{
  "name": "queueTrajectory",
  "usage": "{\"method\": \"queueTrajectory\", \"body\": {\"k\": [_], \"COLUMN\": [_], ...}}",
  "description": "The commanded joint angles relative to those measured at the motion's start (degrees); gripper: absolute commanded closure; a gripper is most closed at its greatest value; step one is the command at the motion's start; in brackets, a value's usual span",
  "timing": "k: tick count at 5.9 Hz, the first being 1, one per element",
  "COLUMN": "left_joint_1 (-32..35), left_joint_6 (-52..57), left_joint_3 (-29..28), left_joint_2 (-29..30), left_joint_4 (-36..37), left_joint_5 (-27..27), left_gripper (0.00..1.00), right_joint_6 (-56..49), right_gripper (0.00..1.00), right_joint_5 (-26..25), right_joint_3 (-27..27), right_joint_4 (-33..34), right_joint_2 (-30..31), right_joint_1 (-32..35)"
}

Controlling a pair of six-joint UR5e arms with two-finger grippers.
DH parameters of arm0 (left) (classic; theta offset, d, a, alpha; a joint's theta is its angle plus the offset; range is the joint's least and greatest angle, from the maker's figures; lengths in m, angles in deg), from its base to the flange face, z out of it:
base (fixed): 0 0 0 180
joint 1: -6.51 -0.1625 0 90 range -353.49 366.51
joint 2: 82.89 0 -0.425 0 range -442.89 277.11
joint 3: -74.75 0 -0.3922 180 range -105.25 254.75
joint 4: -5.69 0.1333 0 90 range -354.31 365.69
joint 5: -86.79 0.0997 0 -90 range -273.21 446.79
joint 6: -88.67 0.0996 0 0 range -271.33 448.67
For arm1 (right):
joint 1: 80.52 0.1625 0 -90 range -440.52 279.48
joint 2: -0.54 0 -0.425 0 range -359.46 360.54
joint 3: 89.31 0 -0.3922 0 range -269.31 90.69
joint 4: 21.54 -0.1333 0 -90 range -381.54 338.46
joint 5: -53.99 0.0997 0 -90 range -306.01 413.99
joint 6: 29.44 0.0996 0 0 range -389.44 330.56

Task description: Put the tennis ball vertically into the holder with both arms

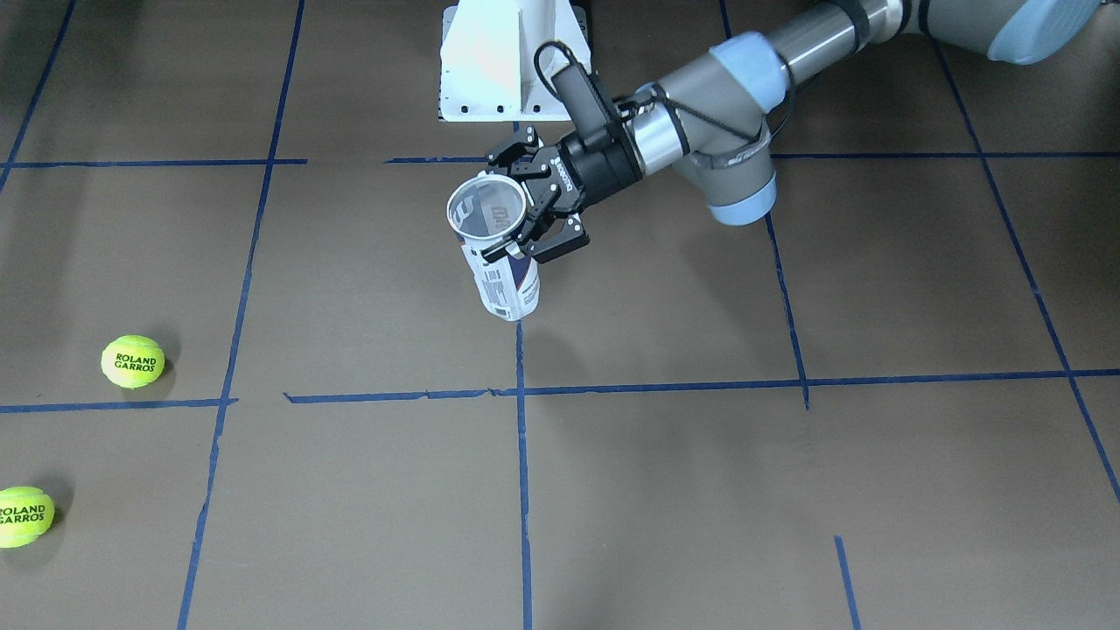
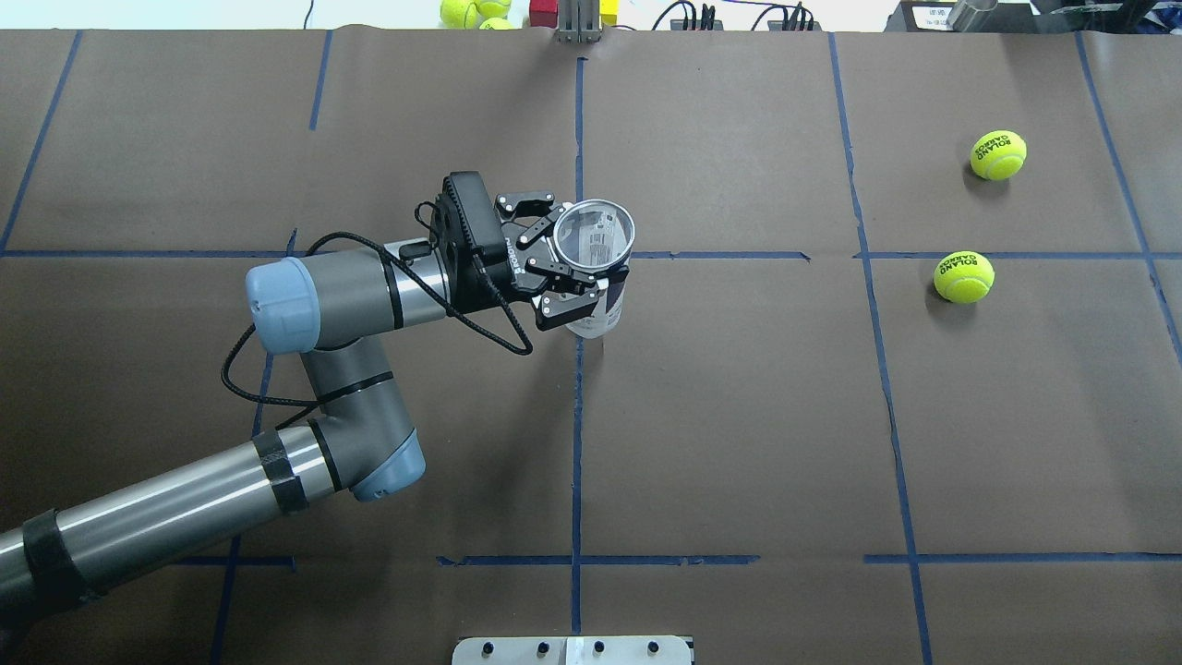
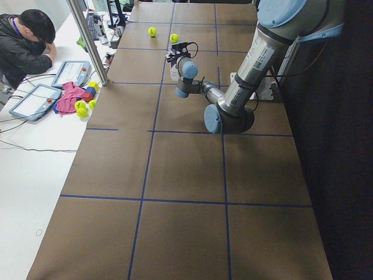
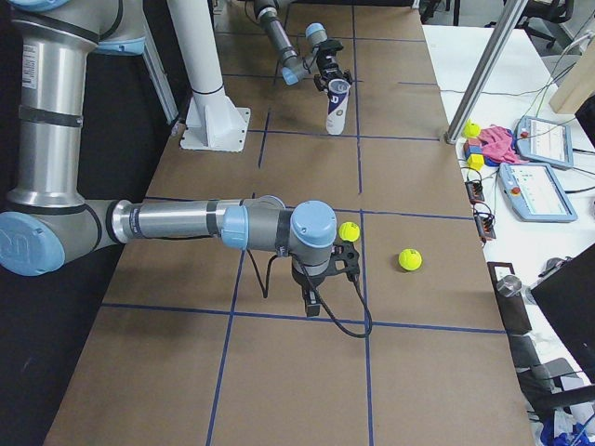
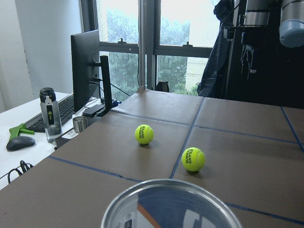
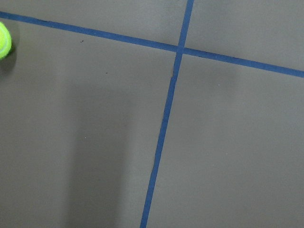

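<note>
The holder (image 1: pixel 499 262), a clear tube with a white and navy label, is held upright above the table's middle, open end up. My left gripper (image 1: pixel 518 210) is shut on it just below the rim, which also shows in the overhead view (image 2: pixel 598 242) and fills the bottom of the left wrist view (image 5: pixel 156 213). Two yellow-green tennis balls (image 2: pixel 998 154) (image 2: pixel 964 277) lie apart on the robot's right. My right gripper (image 4: pixel 327 274) shows in the exterior right view, pointing down beside the nearer ball (image 4: pixel 349 230). It is open.
The white pedestal base (image 1: pixel 512 61) stands behind the holder. The right wrist view shows brown table, blue tape lines and a ball's edge (image 6: pixel 2 40). An operator (image 3: pixel 23 46) sits beyond the table's far edge. A metal post (image 4: pixel 483 74) stands there.
</note>
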Motion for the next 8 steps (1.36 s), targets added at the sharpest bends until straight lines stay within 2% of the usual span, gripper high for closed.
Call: {"method": "queueTrajectory", "body": {"k": [1,3,6,8], "left_joint_1": [-0.5,-0.5,-0.5,-0.6], "left_joint_6": [0.3,0.2,0.3,0.3], "left_joint_3": [-2.9,-3.0,-3.0,-2.9], "left_joint_2": [0.1,0.0,-0.1,-0.2], "left_joint_4": [-1.8,-1.8,-1.5,-1.4], "left_joint_5": [0.8,3.4,4.0,4.0], "left_gripper": [0.33,0.24,0.15,0.13], "right_joint_6": [0.0,0.0,0.0,0.3], "right_gripper": [0.0,0.0,0.0,0.0], "right_joint_5": [0.0,0.0,0.0,0.3], "right_joint_3": [0.0,0.1,-0.1,-0.2], "right_joint_4": [0.0,0.0,-0.1,-4.5], "right_joint_2": [0.0,0.0,-0.1,-0.5], "right_joint_1": [0.0,0.0,0.0,-1.0]}}
